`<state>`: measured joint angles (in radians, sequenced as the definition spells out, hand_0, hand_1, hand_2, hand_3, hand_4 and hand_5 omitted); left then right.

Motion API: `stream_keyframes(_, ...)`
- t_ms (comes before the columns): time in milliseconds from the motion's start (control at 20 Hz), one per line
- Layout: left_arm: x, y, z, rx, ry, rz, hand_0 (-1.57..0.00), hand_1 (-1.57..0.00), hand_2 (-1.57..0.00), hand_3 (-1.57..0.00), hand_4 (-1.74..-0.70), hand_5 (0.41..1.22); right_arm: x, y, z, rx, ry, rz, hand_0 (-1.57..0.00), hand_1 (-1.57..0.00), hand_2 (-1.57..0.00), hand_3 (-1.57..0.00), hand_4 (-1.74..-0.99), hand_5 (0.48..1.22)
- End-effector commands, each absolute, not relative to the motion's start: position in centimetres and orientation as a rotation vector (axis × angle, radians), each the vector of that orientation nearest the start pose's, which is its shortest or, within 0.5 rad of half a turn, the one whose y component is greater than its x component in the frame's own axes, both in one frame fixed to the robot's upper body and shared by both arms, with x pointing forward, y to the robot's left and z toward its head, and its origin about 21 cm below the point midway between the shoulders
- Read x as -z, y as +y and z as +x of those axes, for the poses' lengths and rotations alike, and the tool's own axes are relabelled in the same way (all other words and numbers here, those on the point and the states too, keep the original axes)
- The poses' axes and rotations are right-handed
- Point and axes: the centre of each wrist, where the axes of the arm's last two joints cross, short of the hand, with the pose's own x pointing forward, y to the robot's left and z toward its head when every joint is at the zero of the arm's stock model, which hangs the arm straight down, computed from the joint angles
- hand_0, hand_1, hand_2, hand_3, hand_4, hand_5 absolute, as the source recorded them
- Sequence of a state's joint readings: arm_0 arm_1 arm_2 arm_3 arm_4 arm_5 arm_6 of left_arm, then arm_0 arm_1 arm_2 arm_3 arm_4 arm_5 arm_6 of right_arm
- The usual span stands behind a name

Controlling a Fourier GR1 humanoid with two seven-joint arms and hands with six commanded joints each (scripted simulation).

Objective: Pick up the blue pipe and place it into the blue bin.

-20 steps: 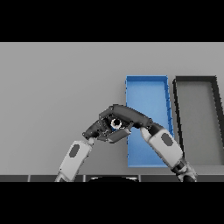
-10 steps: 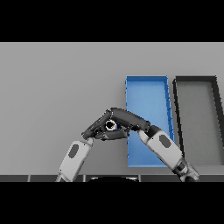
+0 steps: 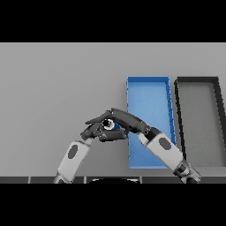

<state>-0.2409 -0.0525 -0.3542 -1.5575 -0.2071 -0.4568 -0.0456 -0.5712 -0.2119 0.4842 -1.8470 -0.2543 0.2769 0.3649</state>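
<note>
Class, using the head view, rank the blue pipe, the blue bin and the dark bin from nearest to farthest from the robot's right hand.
1. Blue pipe: tucked under the right hand, between both hands.
2. Blue bin: immediately to the hand's right, its left wall beside the hand.
3. Dark bin: farther right, beyond the blue bin.

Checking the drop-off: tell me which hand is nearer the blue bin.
Right. The right hand reaches across the blue bin's left wall, its arm lying over the bin's lower part. The left hand sits further left, off the bin, beside the blue pipe.
</note>
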Motion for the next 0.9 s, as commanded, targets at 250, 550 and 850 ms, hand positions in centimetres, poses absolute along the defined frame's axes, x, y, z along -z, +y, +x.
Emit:
stream_keyframes(250,-4.9,10.7,27.2,0.858,-1.606,-0.493,-0.12,-0.11,-0.11,-0.1,-0.97,0.647,-18.3,-9.6,26.3,-1.069,-1.744,0.569,-1.57,-1.57,-1.57,-1.57,-1.74,1.219)
stream_keyframes(550,-4.7,10.3,27.4,0.86,-1.589,-0.461,-0.03,-0.03,-0.03,-0.03,-0.93,0.484,-18.7,-9.8,26.6,-0.97,-1.722,0.674,-1.57,-1.57,-1.57,-1.57,-1.741,1.22)
stream_keyframes(850,-4.8,10.1,27.3,0.872,-1.563,-0.456,-0.01,-0.01,-0.01,-0.01,-0.91,0.45,-25.5,-10.4,27.1,-0.859,-1.737,0.802,-1.57,-1.57,-1.57,-1.57,-1.741,1.221)
